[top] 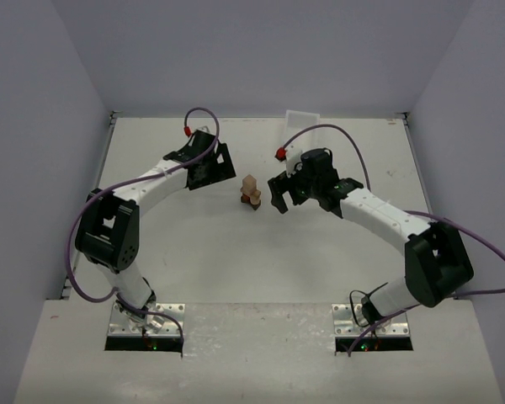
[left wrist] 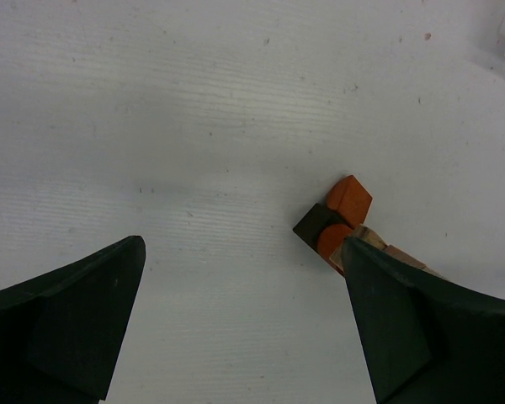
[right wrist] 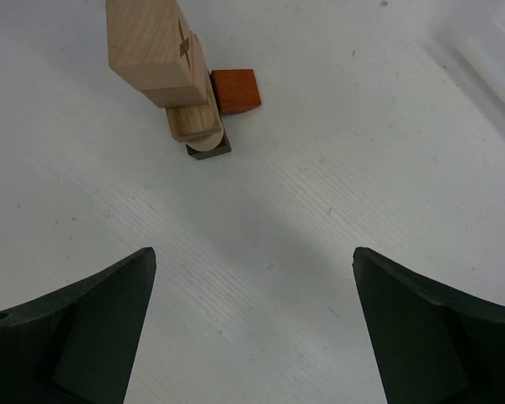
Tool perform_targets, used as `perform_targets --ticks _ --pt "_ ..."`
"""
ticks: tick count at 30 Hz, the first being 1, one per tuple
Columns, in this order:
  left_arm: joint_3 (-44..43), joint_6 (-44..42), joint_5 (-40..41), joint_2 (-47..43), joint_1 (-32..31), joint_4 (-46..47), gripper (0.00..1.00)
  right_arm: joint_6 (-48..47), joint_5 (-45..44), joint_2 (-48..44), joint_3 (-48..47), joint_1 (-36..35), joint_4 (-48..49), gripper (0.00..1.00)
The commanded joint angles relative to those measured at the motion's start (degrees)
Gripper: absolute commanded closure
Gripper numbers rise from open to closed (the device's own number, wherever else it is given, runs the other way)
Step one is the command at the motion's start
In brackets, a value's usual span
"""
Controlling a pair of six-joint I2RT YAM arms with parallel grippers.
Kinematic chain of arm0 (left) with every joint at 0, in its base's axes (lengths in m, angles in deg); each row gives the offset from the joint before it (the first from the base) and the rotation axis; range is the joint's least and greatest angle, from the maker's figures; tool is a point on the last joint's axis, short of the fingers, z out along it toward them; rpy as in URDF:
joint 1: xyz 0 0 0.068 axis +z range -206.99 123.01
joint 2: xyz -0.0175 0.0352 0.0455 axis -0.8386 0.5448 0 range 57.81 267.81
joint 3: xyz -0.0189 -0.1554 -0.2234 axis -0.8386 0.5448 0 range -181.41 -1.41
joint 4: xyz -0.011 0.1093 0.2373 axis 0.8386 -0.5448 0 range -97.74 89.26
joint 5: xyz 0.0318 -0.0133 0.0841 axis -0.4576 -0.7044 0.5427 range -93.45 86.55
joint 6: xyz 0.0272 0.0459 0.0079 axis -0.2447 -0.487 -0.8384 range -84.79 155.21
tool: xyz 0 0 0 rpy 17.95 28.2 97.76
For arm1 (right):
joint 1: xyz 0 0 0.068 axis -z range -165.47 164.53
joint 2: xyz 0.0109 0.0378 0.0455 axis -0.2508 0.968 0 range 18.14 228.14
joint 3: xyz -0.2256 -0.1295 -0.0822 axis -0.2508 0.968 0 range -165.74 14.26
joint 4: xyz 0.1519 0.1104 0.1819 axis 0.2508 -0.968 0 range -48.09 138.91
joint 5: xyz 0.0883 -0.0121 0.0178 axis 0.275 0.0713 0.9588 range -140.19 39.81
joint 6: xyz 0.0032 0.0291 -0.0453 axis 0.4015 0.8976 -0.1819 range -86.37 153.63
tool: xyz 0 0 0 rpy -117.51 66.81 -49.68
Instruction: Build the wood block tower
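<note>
The wood block tower (top: 251,193) stands mid-table between my two grippers. In the right wrist view it (right wrist: 164,71) shows light tan blocks stacked on a dark base block, with an orange-brown block (right wrist: 236,90) beside it. In the left wrist view the tower (left wrist: 341,223) shows orange-brown and dark blocks, partly hidden behind my right finger. My left gripper (top: 221,172) is open and empty, left of the tower. My right gripper (top: 279,195) is open and empty, right of the tower. In both wrist views the jaws stand wide apart over bare table.
A white rectangular tray (top: 301,124) lies at the back of the table, its edge showing in the right wrist view (right wrist: 488,59). Grey walls enclose the table at left, back and right.
</note>
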Motion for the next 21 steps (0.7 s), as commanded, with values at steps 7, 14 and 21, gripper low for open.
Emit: perform_targets --ticks 7,14,21 --pt "4.2 2.7 0.1 -4.6 -0.3 2.5 0.00 -1.0 1.6 -0.5 6.5 -4.2 22.1 0.01" --pt "5.1 2.6 1.0 -6.4 -0.2 2.4 0.00 0.1 1.1 0.7 11.4 -6.5 32.2 0.01" --pt "6.6 2.6 2.1 -7.9 -0.1 2.3 0.00 1.0 -2.4 3.7 12.3 -7.1 38.6 0.01"
